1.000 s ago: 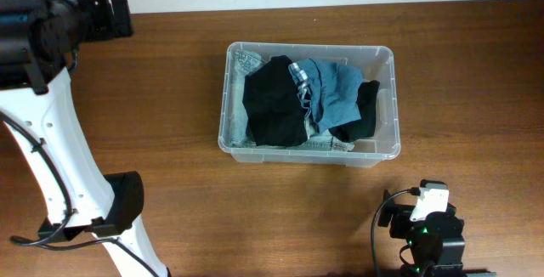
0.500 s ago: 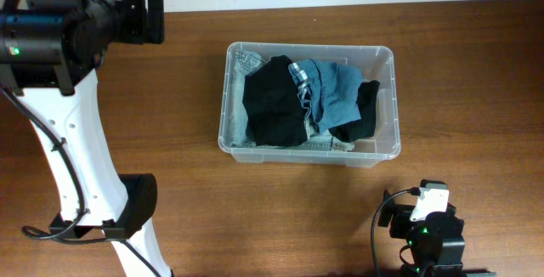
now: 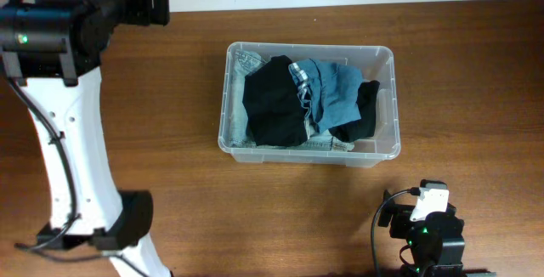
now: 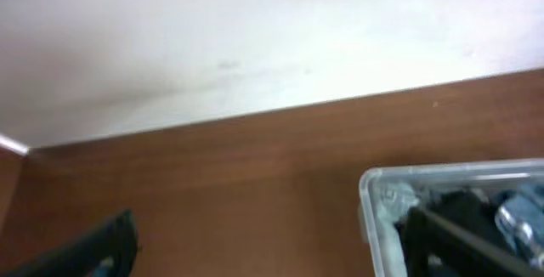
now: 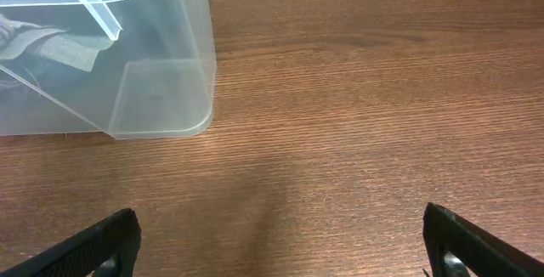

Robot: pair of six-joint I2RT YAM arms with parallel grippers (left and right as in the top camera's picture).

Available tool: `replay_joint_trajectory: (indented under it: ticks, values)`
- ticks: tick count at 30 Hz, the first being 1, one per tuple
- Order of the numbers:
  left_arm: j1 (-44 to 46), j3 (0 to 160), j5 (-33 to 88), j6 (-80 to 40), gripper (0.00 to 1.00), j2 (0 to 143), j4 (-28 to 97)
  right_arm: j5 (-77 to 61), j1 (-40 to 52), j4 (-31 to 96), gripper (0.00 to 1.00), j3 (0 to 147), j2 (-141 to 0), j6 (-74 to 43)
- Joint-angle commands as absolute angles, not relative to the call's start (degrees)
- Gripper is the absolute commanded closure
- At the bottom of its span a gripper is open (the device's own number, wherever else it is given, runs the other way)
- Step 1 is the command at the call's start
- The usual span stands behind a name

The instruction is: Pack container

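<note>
The clear plastic container stands in the middle of the wooden table, holding a black garment, a blue garment, another dark piece and pale fabric. My left gripper is raised at the table's far left, well left of the container, open and empty; its wrist view shows the container's corner. My right gripper is open and empty over bare wood, near the container's clear corner. The right arm sits folded at the front right.
A white wall runs along the table's far edge. The left arm's white link and its base stand along the left side. Bare brown tabletop surrounds the container.
My left gripper has swung to the right and towards the table's far edge, staying open. The container, the clothes and the right arm have not moved.
</note>
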State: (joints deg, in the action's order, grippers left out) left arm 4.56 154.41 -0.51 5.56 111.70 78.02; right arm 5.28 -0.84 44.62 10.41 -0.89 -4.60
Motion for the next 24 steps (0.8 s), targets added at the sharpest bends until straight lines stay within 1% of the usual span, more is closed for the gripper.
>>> replay_joint_trajectory:
  ticks: [1,6,7,8,19,24]
  values:
    - [5.0,141.7,1.8,6.5,0.0,103.7,74.0,5.2,-1.3,44.8,0.02,10.1,-0.3,-5.2]
    - [6.6,116.7,2.4,6.5,0.0,91.0,65.3,5.2,-1.3,44.8,0.02,10.1,-0.3,-5.2]
    - [6.8,113.7,2.4,6.5,0.0,89.3,64.1,5.2,-1.3,44.8,0.02,10.1,-0.3,-5.2]
    - [7.5,105.3,2.4,6.5,0.0,84.6,60.6,5.2,-1.3,44.8,0.02,10.1,-0.3,-5.2]
    - [9.9,62.6,3.5,6.5,0.0,59.7,33.8,5.2,-1.3,44.8,0.02,10.1,-0.3,-5.2]
    - [9.9,47.2,5.0,6.5,0.0,47.4,27.5,5.2,-1.3,44.8,0.02,10.1,-0.3,-5.2]
